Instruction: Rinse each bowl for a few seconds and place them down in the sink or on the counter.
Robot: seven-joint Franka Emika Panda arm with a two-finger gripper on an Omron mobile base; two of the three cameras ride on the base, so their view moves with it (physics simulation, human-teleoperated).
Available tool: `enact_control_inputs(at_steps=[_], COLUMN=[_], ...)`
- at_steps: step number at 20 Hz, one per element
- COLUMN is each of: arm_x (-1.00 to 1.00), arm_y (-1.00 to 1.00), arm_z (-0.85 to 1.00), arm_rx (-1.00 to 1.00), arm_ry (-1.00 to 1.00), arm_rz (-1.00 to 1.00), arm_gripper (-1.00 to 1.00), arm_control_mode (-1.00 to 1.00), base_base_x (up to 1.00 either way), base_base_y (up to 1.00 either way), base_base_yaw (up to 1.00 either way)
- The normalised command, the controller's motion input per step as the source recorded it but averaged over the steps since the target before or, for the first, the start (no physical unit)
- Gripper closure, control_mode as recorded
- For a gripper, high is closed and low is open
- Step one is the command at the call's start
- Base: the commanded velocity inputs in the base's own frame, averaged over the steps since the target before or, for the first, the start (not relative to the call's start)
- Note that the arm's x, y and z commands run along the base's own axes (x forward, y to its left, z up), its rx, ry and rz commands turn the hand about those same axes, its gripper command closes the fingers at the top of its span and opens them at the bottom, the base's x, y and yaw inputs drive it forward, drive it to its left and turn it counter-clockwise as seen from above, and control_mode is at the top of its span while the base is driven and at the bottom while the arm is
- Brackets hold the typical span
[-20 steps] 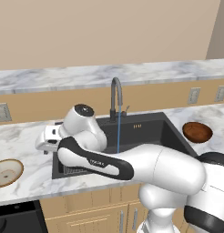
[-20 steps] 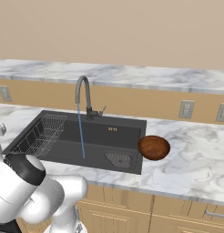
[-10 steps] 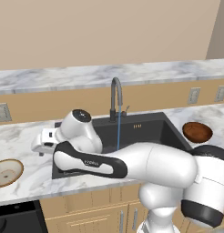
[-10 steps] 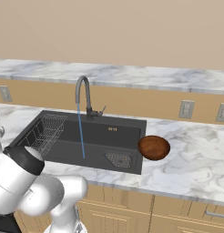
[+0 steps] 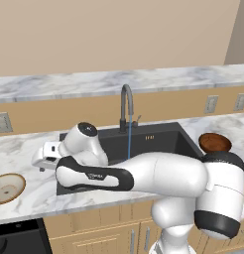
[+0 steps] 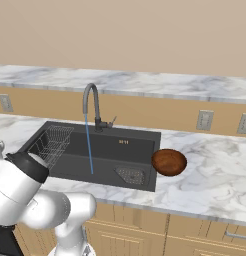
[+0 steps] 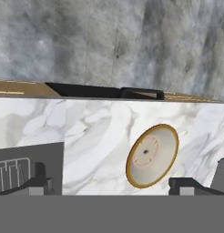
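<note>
- The tan bowl (image 5: pixel 8 187) sits upright on the surface (image 5: pixel 25 149) at about 9 o'clock from the sink (image 5: pixel 144 141), well apart from the basin; I read it as waiting for its rinse.
- In the hand view the same bowl (image 7: pixel 152 155) lies between my finger tips, cream inside facing the camera, so I judge I am lining up on it.
- The jaws (image 7: pixel 109 184) stand wide apart with nothing between them and no contact with the rim.
- The reddish-brown bowl (image 6: pixel 169 162) rests on the surface at the sink's 3 o'clock edge, just beside the basin.
- A thin stream of water (image 6: pixel 88 145) runs from the gooseneck tap (image 6: pixel 91 102) into the basin, ready for rinsing.
- The wire rack (image 6: pixel 51 142) fills the 9 o'clock end of the sink; the mesh drain (image 6: pixel 131 175) is toward 4 o'clock.
- My arm (image 5: pixel 139 173) reaches across the front of the sink toward 9 o'clock.
</note>
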Motion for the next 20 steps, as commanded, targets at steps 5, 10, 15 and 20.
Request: enact_control_inputs(at_steps=[5, 10, 15, 20], arm_x=[0.01, 0.00, 0.02, 0.05], arm_y=[0.17, 0.13, 0.12, 0.12], arm_z=[-0.09, -0.10, -0.12, -0.16], arm_rx=[0.02, 0.04, 0.04, 0.02], arm_ry=[0.02, 0.06, 0.06, 0.07], arm_rz=[0.00, 0.00, -0.01, -0.02], arm_gripper=[-1.00, -1.00, -1.00, -1.00], arm_control_mode=[-1.00, -1.00, -1.00, -1.00], base_base_x=[0.00, 0.00, 0.00, 0.00], base_base_y=[0.00, 0.00, 0.00, 0.00], base_base_yaw=[0.00, 0.00, 0.00, 0.00])
